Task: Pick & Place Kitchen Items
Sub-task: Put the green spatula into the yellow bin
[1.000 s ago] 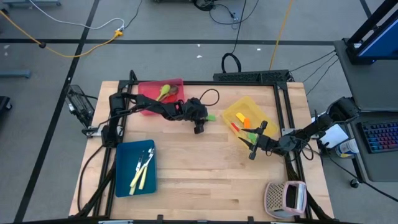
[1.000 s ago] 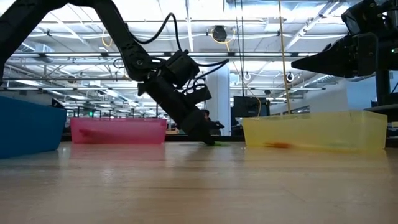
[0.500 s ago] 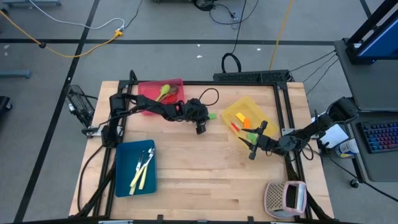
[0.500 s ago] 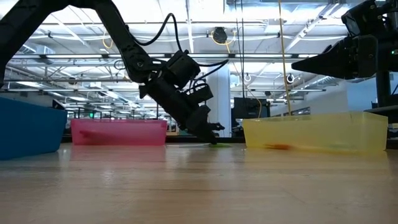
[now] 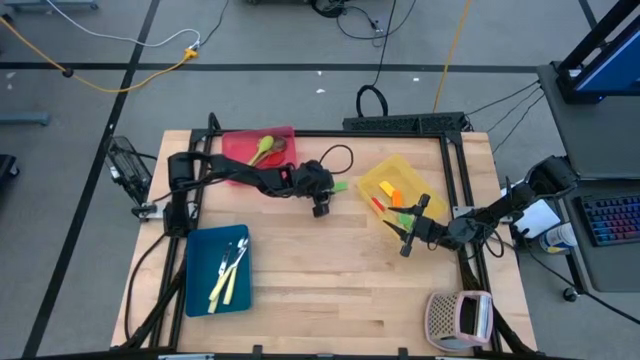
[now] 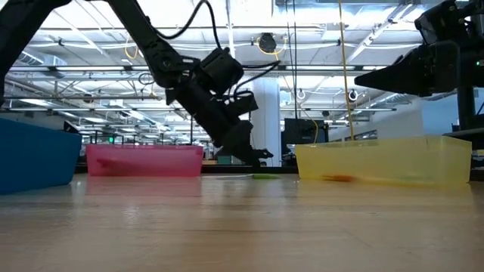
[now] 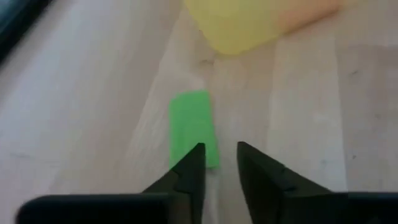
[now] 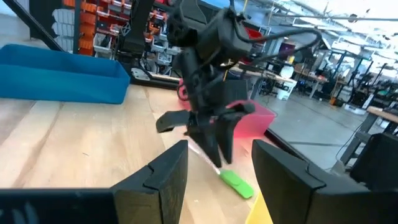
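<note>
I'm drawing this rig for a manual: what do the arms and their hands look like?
Both arms are black and slender, built of jointed segments. A looping black cable runs along the left arm to its blocky wrist. The left hand and the right hand each have two dark, tapering wedge-shaped fingers. No markings are legible.

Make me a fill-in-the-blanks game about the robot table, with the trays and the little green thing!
1. The green spatula head lies on the bare wood between the red tray and the ____ tray.
2. The cream-handled knives lie in the ____ tray.
3. The gripper right above the green spatula head is the ____ gripper.
4. The right gripper waits beside the yellow tray with its fingers ____.

Missing words: yellow; blue; left; open
</note>
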Action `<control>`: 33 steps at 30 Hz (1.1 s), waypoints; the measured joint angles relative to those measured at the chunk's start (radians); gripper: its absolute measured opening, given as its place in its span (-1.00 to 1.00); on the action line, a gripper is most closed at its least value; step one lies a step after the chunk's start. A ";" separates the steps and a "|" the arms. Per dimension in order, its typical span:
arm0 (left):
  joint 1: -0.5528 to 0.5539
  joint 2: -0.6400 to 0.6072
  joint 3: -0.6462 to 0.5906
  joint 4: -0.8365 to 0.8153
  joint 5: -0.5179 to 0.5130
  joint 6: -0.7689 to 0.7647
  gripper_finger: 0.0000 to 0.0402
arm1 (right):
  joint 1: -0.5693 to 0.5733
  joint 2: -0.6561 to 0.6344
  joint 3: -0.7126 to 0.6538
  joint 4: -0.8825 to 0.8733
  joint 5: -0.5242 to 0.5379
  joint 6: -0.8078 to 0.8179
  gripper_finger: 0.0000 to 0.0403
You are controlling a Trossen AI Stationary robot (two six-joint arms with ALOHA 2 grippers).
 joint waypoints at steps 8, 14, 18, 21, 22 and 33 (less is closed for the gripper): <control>-0.009 -0.020 0.001 -0.190 -0.047 -0.057 -0.16 | 0.000 0.003 0.041 -0.096 -0.129 0.164 -0.15; -0.013 -0.011 0.004 -0.240 -0.052 -0.092 -0.17 | -0.033 0.062 0.276 -0.347 -0.130 0.167 -0.15; -0.020 -0.009 0.004 -0.244 -0.008 -0.100 -0.42 | -0.099 0.129 0.477 -0.559 -0.131 0.102 -0.15; -0.025 -0.009 0.004 -0.249 0.051 -0.105 -0.67 | -0.189 0.176 0.614 -0.785 -0.159 0.157 -0.15; -0.031 -0.009 0.004 -0.254 0.062 -0.105 -0.76 | -0.223 0.193 0.658 -0.871 -0.210 0.207 -0.15; -0.197 -0.009 0.006 -0.371 0.086 -0.098 -0.94 | -0.436 0.431 0.827 -1.212 -0.662 0.233 -0.15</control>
